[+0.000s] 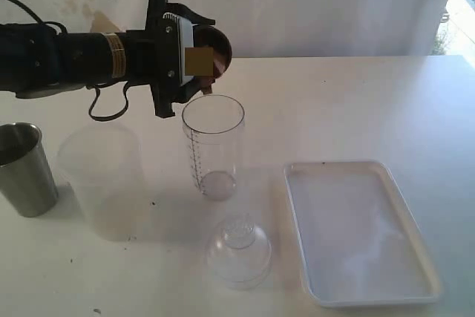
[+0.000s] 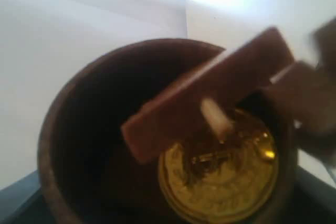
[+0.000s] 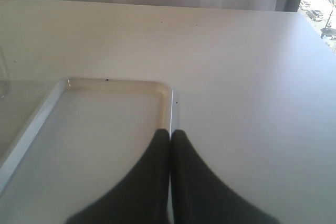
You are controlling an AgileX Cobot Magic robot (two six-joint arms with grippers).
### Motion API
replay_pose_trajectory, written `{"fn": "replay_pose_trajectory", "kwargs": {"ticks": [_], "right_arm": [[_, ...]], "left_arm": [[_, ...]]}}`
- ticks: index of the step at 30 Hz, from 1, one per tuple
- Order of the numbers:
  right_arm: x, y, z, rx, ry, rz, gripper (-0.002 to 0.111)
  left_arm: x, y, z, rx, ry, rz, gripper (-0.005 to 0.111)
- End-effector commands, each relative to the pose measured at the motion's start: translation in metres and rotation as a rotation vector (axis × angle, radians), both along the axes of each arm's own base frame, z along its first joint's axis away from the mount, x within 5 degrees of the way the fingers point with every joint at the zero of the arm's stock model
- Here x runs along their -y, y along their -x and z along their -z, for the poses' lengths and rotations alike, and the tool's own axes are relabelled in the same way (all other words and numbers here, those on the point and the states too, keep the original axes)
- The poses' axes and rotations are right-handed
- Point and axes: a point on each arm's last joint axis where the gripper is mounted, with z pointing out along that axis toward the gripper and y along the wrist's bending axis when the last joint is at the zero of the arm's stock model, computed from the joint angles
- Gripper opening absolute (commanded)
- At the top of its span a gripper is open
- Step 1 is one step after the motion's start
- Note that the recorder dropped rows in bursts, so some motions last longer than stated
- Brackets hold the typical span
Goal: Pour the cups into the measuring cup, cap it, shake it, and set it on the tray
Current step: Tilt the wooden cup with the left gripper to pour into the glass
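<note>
A: Item one, left gripper (image 1: 194, 61)?
B: Clamped across the wooden cup (image 1: 217, 51), which is tipped on its side, mouth toward the right, above the mouth of the measuring cup (image 1: 213, 146). Held that way for pouring, I judge
A: Contents?
B: The wrist view shows a brown bar (image 2: 210, 93) and a gold disc (image 2: 220, 177) inside the wooden cup; what they are I cannot tell. The measuring cup looks empty
A: Item two, waiting stock?
B: Steel cup (image 1: 26, 168) at far left, frosted cup (image 1: 104, 180) between it and the measuring cup. Both upright, presumably queued for their own pour
A: Lid?
B: Lid (image 1: 239, 252) rests dome-up on the table (image 1: 334, 102), just nearer than the measuring cup, handy for capping
A: Tray?
B: Tray (image 1: 364, 298) at right, nothing in it, the final resting place
A: Right gripper (image 3: 170, 145)?
B: Jaws pressed together, holding nothing, held up in front of the tray, well clear of the pour
</note>
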Motion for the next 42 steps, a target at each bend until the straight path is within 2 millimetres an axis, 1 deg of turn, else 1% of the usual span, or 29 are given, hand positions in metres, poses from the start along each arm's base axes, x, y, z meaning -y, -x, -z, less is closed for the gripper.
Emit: {"fn": "replay_pose_trajectory", "kwargs": {"ticks": [1,5,7,11,15,21,23,27,32,42], "right_arm": [[0.0003,0.0002,0.0,0.007,0.005,0.003,0.0],[0.0003,0.0002,0.0,0.007,0.005,0.003,0.0],[0.0003,0.0002,0.0,0.007,0.005,0.003,0.0],[0.0003,0.0002,0.0,0.007,0.005,0.003,0.0],[0.0003,0.0002,0.0,0.007,0.005,0.003,0.0],[0.0003,0.0002,0.0,0.007,0.004,0.003,0.0],[0.0003,0.0002,0.0,0.007,-0.025,0.011,0.0],[0.0003,0.0002,0.0,0.007,-0.009,0.006,0.0],[0.0003,0.0002,0.0,0.007,-0.009,0.006,0.0],[0.0003,0.0002,0.0,0.007,-0.009,0.006,0.0]], "left_arm": [[0.0034,0.0019,-0.0072,0.079,-0.028,0.04,0.0],[0.0034,0.0019,-0.0072,0.142,-0.079,0.061,0.0],[0.0034,0.0019,-0.0072,0.218,-0.14,0.087,0.0],[0.0034,0.0019,-0.0072,0.311,-0.214,0.119,0.0],[0.0034,0.0019,-0.0072,0.318,-0.22,0.121,0.0],[0.0034,0.0019,-0.0072,0.416,-0.299,0.154,0.0],[0.0034,0.0019,-0.0072,0.429,-0.309,0.159,0.0],[0.0034,0.0019,-0.0072,0.433,-0.313,0.16,0.0],[0.004,0.0024,-0.0078,0.527,-0.376,0.196,0.0],[0.007,0.0058,-0.0094,0.585,-0.378,0.251,0.0]]}}
